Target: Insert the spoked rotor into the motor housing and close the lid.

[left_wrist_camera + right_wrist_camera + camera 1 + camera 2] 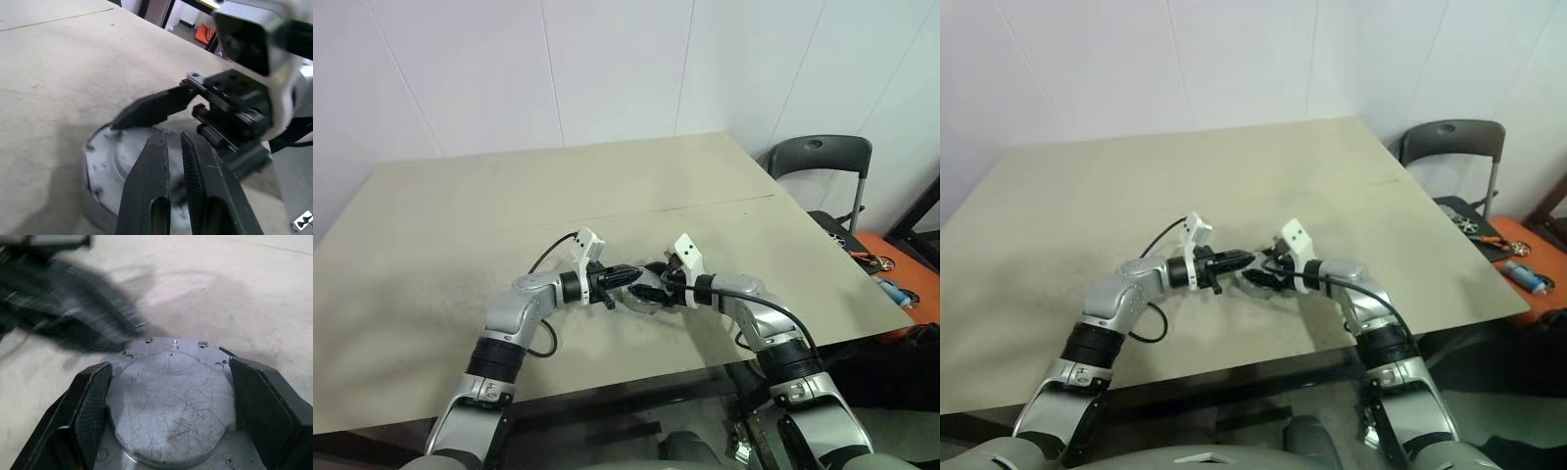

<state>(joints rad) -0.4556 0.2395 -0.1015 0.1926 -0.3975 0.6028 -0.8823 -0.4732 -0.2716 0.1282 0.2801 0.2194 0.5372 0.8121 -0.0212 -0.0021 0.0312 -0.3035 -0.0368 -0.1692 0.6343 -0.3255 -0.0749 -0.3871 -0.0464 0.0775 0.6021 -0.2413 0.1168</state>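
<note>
A round grey metal disc, which I take for the motor housing, sits low at the table's near middle. Its scratched face is up, with a raised centre plate and small holes round the flange; no windings show. My right gripper is over it, jaws wide, its fingers reaching over the disc's face. My left gripper is shut, holding nothing, its tips just over the disc's face opposite the right gripper. The spoked rotor and the lid are out of view.
The beige table stretches far ahead and to both sides, its front edge just below the arms. A dark chair stands off the table's right corner. An orange surface with small tools lies low at the right.
</note>
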